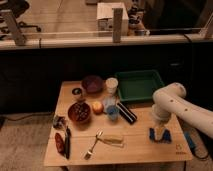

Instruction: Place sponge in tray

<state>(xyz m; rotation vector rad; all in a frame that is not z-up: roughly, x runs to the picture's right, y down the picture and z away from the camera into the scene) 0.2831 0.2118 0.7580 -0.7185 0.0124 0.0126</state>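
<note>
The bright blue sponge lies on the wooden table near its right front corner. My gripper hangs from the white arm directly over the sponge, well above its top, and hides its middle. The dark green tray stands at the back right of the table, behind the arm, with nothing visible inside it.
A purple bowl, a white cup and a small can stand at the back. A light blue cup, an orange fruit, a dark bowl, a black bar, a fork and utensils lie mid-left.
</note>
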